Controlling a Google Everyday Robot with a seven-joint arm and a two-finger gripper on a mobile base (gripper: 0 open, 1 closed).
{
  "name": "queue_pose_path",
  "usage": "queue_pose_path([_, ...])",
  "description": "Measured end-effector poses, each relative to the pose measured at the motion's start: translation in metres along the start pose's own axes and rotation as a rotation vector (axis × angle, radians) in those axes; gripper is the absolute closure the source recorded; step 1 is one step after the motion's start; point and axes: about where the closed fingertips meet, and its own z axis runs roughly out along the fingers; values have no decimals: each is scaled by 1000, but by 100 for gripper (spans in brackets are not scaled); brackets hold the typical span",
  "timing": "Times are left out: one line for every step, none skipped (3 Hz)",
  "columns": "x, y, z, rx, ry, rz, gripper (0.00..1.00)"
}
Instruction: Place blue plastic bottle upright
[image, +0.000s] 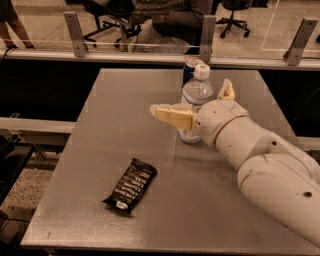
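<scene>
Camera view is showing the blue plastic bottle (198, 90) standing upright on the tabletop (100, 165), cap up, so the placing is looking done. The gripper (191, 97) is flanking it with jaws spread wide apart, gripping nothing, probably to avoid tipping it.

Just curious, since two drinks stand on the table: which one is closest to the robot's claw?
The clear blue plastic bottle with the white cap, upright between the fingers of the open gripper. The shorter dark blue can stands behind it, outside the gripper.
</scene>
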Motion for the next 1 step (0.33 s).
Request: queue_pose_path([0,0,0,0,0,0,0])
